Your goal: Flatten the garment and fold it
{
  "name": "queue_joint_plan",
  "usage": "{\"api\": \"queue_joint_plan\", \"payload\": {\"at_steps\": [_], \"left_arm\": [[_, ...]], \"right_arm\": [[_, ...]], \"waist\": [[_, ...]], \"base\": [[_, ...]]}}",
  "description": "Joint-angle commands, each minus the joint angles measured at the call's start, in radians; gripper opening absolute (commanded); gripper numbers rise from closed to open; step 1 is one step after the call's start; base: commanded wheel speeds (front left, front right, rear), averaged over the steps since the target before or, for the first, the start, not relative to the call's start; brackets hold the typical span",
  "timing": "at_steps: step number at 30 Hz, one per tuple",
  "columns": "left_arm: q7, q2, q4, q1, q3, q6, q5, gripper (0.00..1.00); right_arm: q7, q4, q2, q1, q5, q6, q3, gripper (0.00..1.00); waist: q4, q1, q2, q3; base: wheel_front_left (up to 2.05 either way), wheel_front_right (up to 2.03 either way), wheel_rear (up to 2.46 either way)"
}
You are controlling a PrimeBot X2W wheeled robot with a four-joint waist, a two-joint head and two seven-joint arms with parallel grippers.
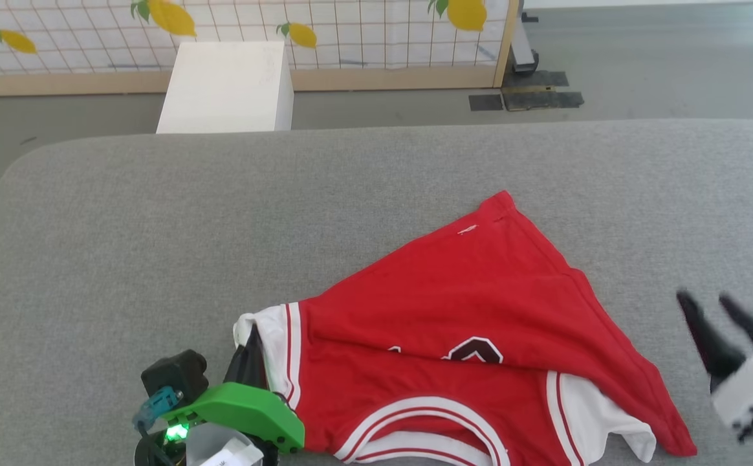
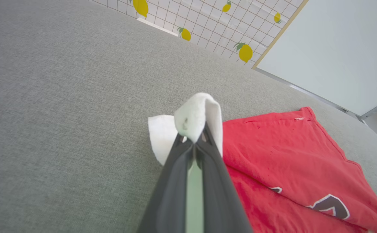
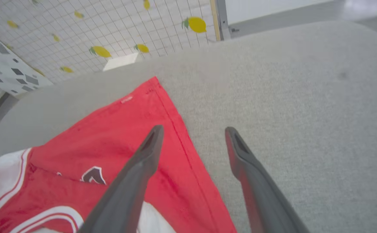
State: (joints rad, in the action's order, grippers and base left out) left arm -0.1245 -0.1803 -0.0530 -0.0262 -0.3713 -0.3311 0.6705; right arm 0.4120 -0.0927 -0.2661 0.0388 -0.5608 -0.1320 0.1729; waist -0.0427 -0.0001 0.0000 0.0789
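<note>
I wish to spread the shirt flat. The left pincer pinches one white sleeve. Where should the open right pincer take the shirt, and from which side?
Probably the red corner by the other white sleeve of the garment, from the robot's right: it lies nearest the right pincer, and its free end points that way.

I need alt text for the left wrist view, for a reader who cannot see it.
The left gripper, shut, pinches a white sleeve of the red T-shirt, which lies rumpled on a grey fabric surface. Behind stands a white grid panel with yellow lemons.
</note>
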Motion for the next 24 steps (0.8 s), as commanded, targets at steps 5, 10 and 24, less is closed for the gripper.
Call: {"api": "queue_joint_plan", "payload": {"at_steps": [5,10,24], "left_arm": [[0.007,-0.012,0.015,0.007,-0.005,-0.001,0.004,0.00],[0.010,-0.002,0.026,-0.019,-0.016,-0.001,0.001,0.00],[-0.023,0.055,0.031,-0.089,-0.061,0.000,-0.023,0.00]], "right_arm": [[-0.039,0.003,-0.034,-0.137,0.007,0.001,-0.068,1.00],[-0.001,0.102,-0.045,-0.338,0.020,0.001,-0.145,1.00],[0.306,0.506,-0.168,-0.781,0.218,0.001,-0.413,1.00]], "waist": [[0.012,0.0001,0.0000,0.007],[0.058,0.0001,0.0000,0.059],[0.237,0.0001,0.0000,0.252]], "base": [[0.00,0.00,0.00],[0.00,0.00,0.00],[0.00,0.00,0.00]]}}
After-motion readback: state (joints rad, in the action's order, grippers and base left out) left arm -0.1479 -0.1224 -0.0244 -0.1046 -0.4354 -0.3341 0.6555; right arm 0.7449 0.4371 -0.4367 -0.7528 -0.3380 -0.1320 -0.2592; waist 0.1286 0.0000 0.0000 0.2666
